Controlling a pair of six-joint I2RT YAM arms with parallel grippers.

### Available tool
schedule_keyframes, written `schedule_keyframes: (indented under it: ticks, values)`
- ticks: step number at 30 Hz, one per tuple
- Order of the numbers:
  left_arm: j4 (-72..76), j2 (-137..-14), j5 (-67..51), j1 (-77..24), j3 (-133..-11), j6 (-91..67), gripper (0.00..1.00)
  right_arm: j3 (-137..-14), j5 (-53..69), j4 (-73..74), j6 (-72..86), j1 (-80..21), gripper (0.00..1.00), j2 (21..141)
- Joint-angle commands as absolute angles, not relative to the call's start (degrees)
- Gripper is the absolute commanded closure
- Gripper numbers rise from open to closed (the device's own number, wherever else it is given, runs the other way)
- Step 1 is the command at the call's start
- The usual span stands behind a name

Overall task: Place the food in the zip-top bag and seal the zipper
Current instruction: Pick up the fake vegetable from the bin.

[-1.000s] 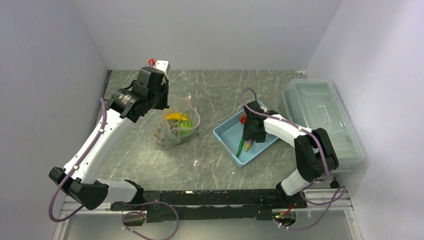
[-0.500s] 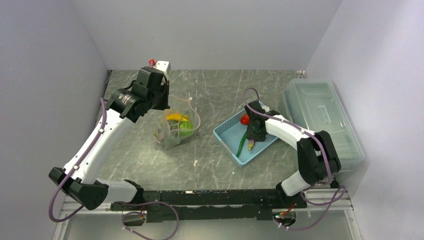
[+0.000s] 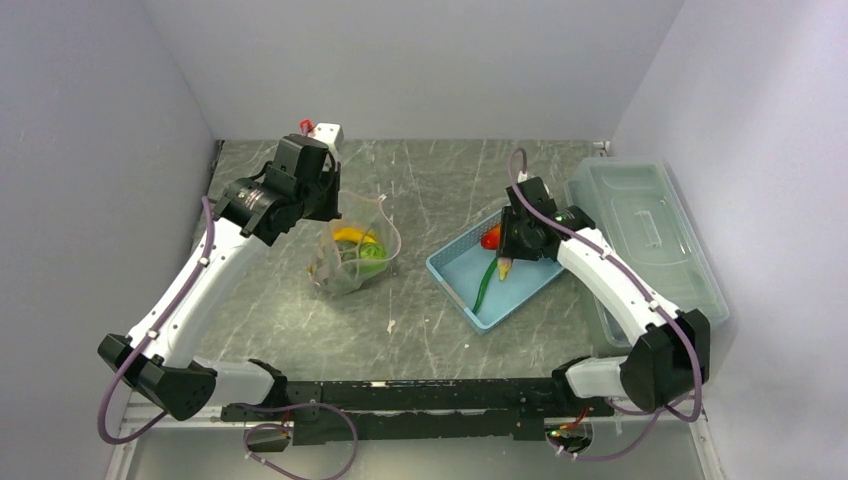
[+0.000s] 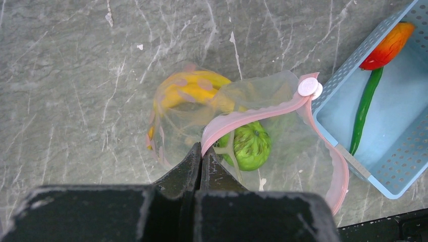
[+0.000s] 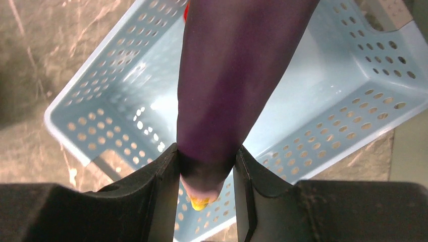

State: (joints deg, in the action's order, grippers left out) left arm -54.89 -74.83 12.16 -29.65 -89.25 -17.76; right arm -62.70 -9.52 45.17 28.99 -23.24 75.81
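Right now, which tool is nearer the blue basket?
Right. The right tool hangs directly over the blue basket, shut on the eggplant. The left tool is across the table at the zip-top bag, pinching its zipper.

Pinching the zipper (image 4: 252, 115) with left claw (image 4: 201, 157), arm stretched forward; clamping eggplant (image 5: 222, 75) in right claw (image 5: 204, 166), wrist pointing down.

Bag (image 4: 255, 96) thin clear plastic; basket (image 4: 404, 170) perforated plastic; eggplant (image 5: 232, 75) glossy.
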Motion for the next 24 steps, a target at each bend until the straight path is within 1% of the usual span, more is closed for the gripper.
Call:
schedule_keyframes:
  ticks: [1,6,12,19,24]
  values:
    - [-52.4,-72.8,11.0,-29.3,-89.1,-18.5,1.00,-66.7,-2.8,52.1,23.7,-24.2,1.00,73.3]
    - [-51.8,-72.5,10.4,-29.3,-88.6,-18.4,1.00,-68.0,0.7,56.4,22.0,-28.6,1.00,72.4]
    - [-51.5,-71.9,9.8,-29.3,-88.1,-18.1,1.00,-68.1,-3.5,63.1,26.2,-37.0,1.00,72.7]
    - [-51.3,-70.4,9.4,-29.3,-86.7,-17.9,1.00,-64.4,-0.4,66.0,29.6,-38.4,1.00,68.8]
    - [-50.5,-69.7,8.7,-29.3,-85.7,-18.1,1.00,-61.1,4.0,65.9,30.5,-38.6,0.98,67.2]
